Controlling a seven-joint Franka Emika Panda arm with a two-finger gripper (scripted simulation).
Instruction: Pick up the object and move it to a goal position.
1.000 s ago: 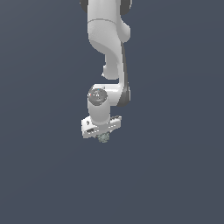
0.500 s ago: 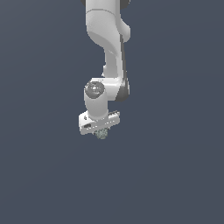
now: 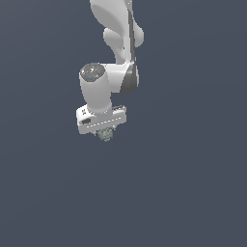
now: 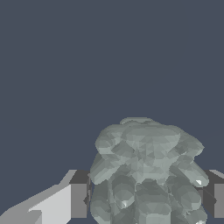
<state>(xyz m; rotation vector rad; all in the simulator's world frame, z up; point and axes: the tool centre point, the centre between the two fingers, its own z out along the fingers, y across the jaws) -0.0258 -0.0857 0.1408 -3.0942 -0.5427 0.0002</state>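
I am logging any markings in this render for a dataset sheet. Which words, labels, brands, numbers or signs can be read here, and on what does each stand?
None can be read in either view.
A small dark mark on the side of the white end effector is too small and blurred to read.
The grey-green bumpy lump between the fingers bears no text.
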